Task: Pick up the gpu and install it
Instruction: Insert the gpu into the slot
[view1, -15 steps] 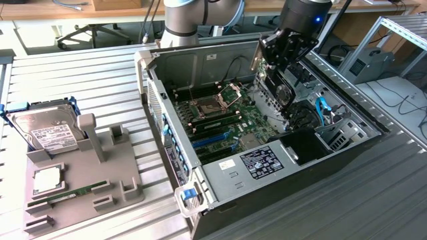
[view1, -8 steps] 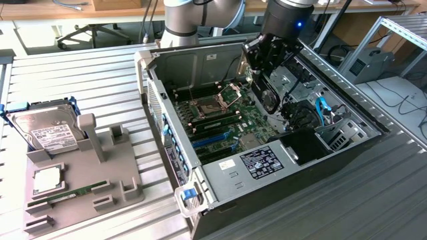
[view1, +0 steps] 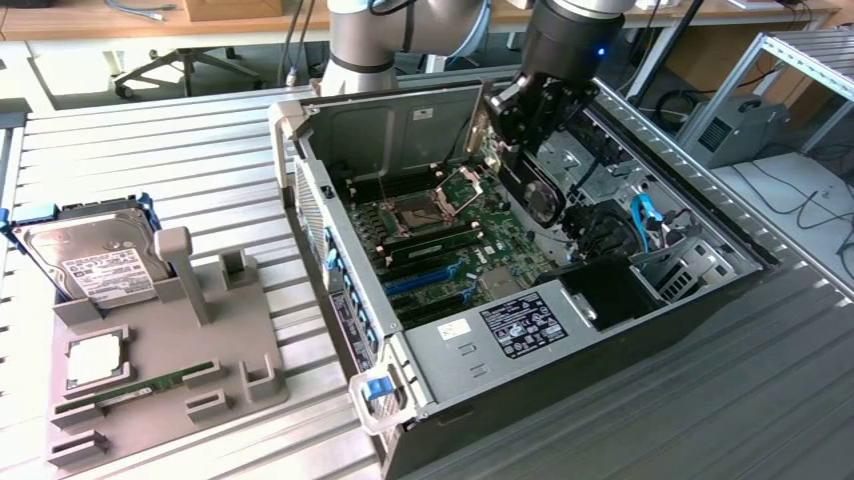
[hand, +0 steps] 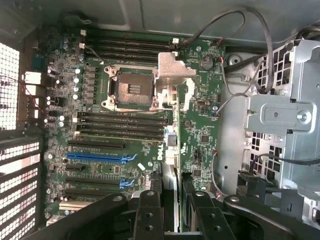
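The gpu (view1: 537, 192), a dark card with a round fan, hangs upright over the open computer case (view1: 461, 395), near its far wall. My gripper (view1: 518, 150) is shut on the card's upper edge. In the wrist view my two black fingers (hand: 146, 217) clamp the gpu (hand: 170, 186), which is seen edge-on. Below it lies the green motherboard (hand: 200, 130) with its blue card slots (hand: 97, 156) and bare processor socket (hand: 131, 89). In the exterior view the same blue slots (view1: 420, 278) sit lower and toward the exterior view's left of the card.
A grey fixture (view1: 234, 375) on the exterior view's left carries a silver hard drive (view1: 91, 258), a processor chip (view1: 96, 358) and a green memory stick (view1: 140, 385). Inside the case, a metal drive cage (hand: 282, 115) and loose cables (hand: 252, 30) lie beside the motherboard.
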